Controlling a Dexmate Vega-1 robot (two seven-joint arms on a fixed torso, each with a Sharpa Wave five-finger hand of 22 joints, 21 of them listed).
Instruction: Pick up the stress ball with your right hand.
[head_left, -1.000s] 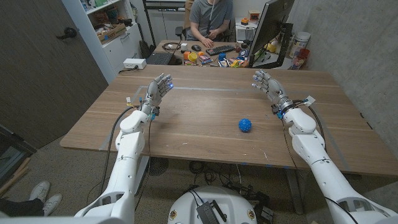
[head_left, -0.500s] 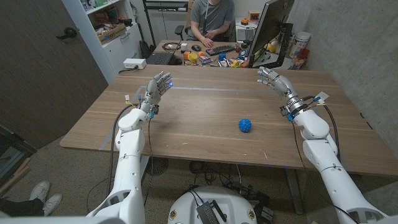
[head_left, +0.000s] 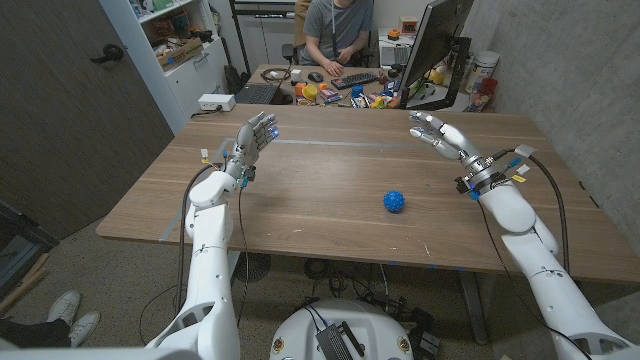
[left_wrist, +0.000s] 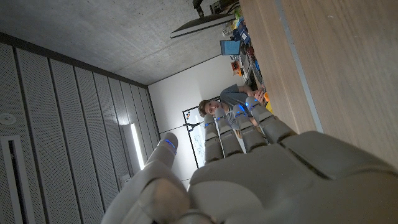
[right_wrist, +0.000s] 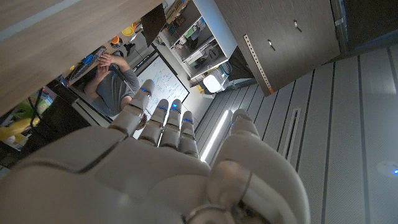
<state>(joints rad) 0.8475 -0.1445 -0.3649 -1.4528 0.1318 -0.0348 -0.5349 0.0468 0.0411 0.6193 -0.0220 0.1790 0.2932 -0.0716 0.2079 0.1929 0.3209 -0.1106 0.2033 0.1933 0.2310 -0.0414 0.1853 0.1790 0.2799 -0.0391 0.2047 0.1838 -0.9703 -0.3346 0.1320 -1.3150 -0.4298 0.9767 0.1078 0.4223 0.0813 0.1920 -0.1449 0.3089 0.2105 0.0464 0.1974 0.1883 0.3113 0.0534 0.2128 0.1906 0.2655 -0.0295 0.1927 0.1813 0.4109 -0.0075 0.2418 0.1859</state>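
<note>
Two robot hands are raised above a wooden table (head_left: 330, 215), one on each side of the blue stress ball (head_left: 394, 201), which serves as the reference landmark. The stress ball lies alone on the table top, right of centre and toward the robot's edge, touched by neither hand.

Right hand (head_left: 434, 132): held in the air beyond the stress ball and slightly to its right, well apart from it. Its fingers are extended, holding nothing; the right wrist view shows the same hand (right_wrist: 168, 162) from behind, fingers straight and side by side, thumb apart.

Left hand (head_left: 252, 140): held well to the left of the stress ball and farther from the robot, above the table's left part. Its fingers are extended and apart, holding nothing; the left wrist view shows this hand (left_wrist: 249, 168) from behind with fingers straight.

Beyond the stress ball, past the table's far edge, a person (head_left: 338, 25) sits at a cluttered desk (head_left: 330, 90). A monitor (head_left: 440, 50) stands on that desk to the far right of the stress ball, and a white shelf unit (head_left: 180, 45) stands to the far left.
</note>
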